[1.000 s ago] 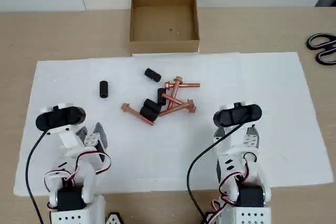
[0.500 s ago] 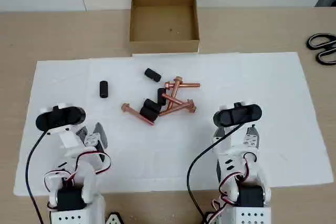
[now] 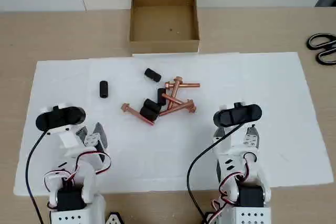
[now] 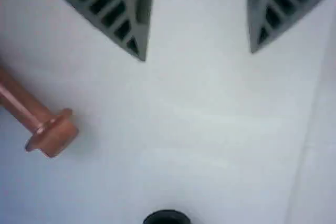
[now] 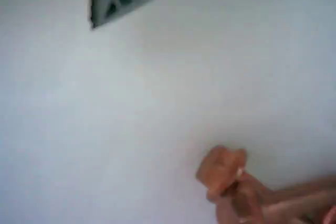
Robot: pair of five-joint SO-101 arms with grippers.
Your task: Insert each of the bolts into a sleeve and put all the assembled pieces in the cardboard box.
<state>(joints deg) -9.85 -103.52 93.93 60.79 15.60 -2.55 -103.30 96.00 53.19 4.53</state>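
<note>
Several copper bolts (image 3: pixel 176 99) lie in a loose pile at the middle of the white sheet (image 3: pixel 273 87). Three black sleeves (image 3: pixel 151 109) rest among them. Another sleeve (image 3: pixel 153 75) lies just behind the pile, and a lone sleeve (image 3: pixel 104 89) sits to its left. The cardboard box (image 3: pixel 164 40) stands behind the sheet with nothing inside. My left gripper (image 3: pixel 97 135) hangs low near the front left, open over bare sheet (image 4: pixel 197 51), with a bolt head (image 4: pixel 50 132) and a sleeve's edge (image 4: pixel 167 217) close by. My right gripper (image 3: pixel 250 136) sits at the front right, near a bolt head (image 5: pixel 220 169).
Black scissors (image 3: pixel 323 47) lie on the wooden table at the far right edge. Both arm bases stand at the front edge of the table. Bare sheet stretches wide on either side of the pile.
</note>
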